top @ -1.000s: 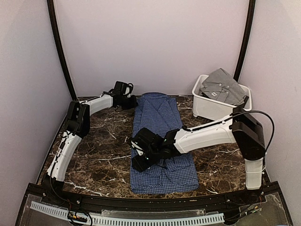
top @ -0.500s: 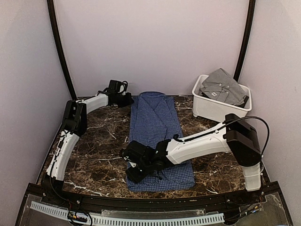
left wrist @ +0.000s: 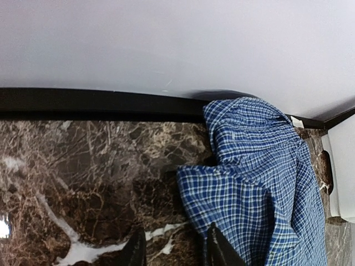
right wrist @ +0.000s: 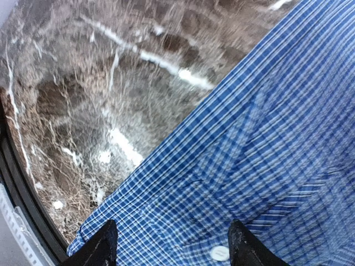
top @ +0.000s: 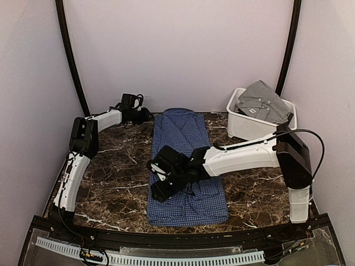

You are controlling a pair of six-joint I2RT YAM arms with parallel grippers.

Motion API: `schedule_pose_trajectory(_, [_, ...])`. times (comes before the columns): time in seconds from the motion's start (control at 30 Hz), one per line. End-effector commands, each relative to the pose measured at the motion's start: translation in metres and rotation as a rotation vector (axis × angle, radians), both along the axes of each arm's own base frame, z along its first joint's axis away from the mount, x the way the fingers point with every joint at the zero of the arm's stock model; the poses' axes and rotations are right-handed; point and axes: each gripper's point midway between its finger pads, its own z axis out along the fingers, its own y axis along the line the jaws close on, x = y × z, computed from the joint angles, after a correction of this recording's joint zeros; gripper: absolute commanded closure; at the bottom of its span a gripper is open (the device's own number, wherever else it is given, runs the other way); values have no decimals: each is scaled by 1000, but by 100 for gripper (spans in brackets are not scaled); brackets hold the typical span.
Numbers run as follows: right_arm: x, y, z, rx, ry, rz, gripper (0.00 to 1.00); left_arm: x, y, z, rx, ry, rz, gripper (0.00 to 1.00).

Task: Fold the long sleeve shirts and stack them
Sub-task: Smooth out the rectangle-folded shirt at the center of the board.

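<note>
Blue shirt: lying part-folded on the counter.
Grey shirt: waiting in the bin.
Left gripper, right gripper: jaws hanging released.

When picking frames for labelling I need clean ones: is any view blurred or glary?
Top external: sharp, evenly lit, soft shadow under the right arm on the navy shirt. Left wrist: sharp, one glare spot on the marble table at the left edge. Right wrist: marble smeared, shirt check clearer near the fingers.

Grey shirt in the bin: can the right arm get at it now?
Probably yes: grey shirt lies uncovered atop the open bin; right tool, open over the blue shirt, just has to swing back.
</note>
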Motion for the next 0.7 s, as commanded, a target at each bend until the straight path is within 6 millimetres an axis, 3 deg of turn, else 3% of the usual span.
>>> schedule_pose_trajectory(0.0, [51, -16, 80, 181, -47, -133, 35, -16, -2, 56, -53, -38, -50, 61])
schedule_pose_trajectory(0.03, [66, -25, 88, 207, -51, -178, 35, -22, -5, 72, -70, -51, -65, 60])
schedule_pose_trajectory(0.07, [79, -33, 97, 245, -56, -220, 36, -29, -7, 64, -75, -29, -76, 61])
schedule_pose_trajectory(0.1, [92, -42, 101, 267, -55, -261, 37, -37, -12, 83, -104, -45, -103, 62])
schedule_pose_trajectory(0.13, [106, -53, 105, 292, -57, -304, 41, -45, -14, 75, -112, -28, -113, 63])
schedule_pose_trajectory(0.17, [116, -61, 107, 313, -47, -337, 45, -53, -20, 90, -140, -35, -130, 66])
schedule_pose_trajectory(0.3, [155, -90, 108, 380, -26, -429, 63, -84, -49, 98, -260, -15, -206, 72])
schedule_pose_trajectory(0.5, [179, -102, 105, 399, -30, -471, 76, -109, -97, 94, -340, 29, -270, 78])
schedule_pose_trajectory(0.67, [190, -104, 101, 428, -14, -496, 80, -105, -109, 70, -334, 65, -244, 82])
